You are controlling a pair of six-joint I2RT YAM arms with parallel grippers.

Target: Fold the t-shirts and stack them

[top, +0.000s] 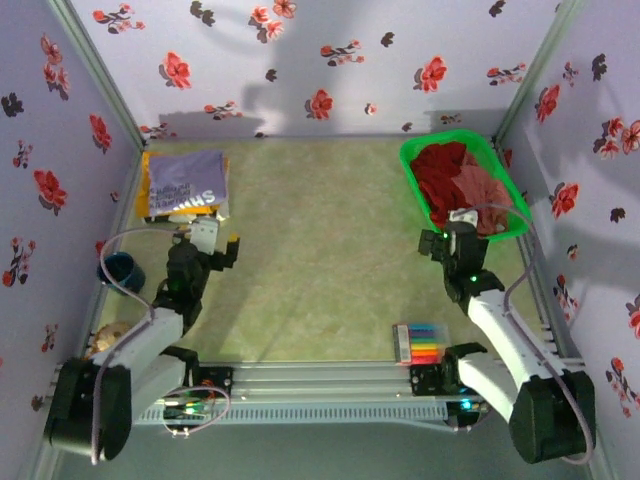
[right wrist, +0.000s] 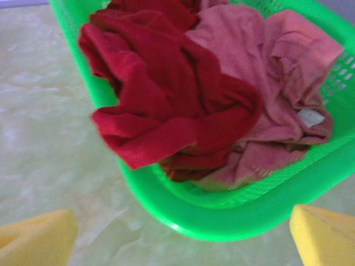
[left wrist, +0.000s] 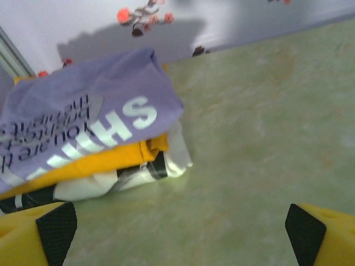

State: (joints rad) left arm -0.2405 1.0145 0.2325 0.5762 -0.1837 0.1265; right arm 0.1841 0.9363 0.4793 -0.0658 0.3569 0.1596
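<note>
**Now: two limp tees to lift from the basket**

Floral-papered walls (top: 320,60) close in on three sides, so a shirt can only be spread on the middle of the tabletop (top: 320,270). That pale green surface looks smooth and flat, and cloth should slide on it easily.

At the upper right of the overhead frame, the green basket (top: 412,178) holds a dark red tee (right wrist: 166,94) bunched against a salmon-pink tee (right wrist: 277,72). Both look light, soft and crumpled. They would likely sag and drag each other, so the red fold spilling over the near rim seems the best place to pinch.

At the upper left, a lavender tee (left wrist: 83,111) lies folded on a mustard-yellow tee (left wrist: 100,160). This stack is neat but could be nudged askew.

The right fingers (right wrist: 39,238) stand wide apart just short of the basket, holding nothing. The left fingers (left wrist: 39,235) are likewise spread and empty, near the stack.
</note>
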